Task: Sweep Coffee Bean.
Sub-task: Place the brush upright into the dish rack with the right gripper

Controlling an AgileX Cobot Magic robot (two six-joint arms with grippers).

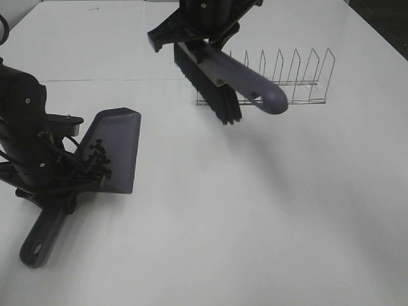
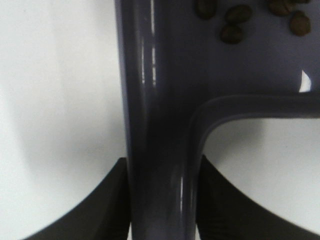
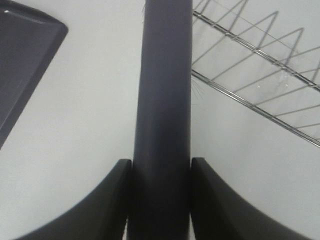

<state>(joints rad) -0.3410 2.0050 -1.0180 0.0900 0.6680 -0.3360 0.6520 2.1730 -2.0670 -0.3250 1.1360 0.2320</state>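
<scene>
White tabletop (image 1: 255, 223): my left gripper (image 2: 161, 172) clamps the dustpan handle (image 2: 150, 100), right gripper (image 3: 161, 170) the brush (image 1: 229, 73); light coffee beans (image 1: 97, 155) roll, carry level.

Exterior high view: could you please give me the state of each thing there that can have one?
Dustpan, held by its handle, beans inside.
Coffee beans, gathered in the dustpan, near its handle end.
Brush, held by its handle, apparently raised in the air.
Wire rack, upright, empty.
Left gripper, shut on the dustpan.
Right gripper, shut on the brush.
</scene>
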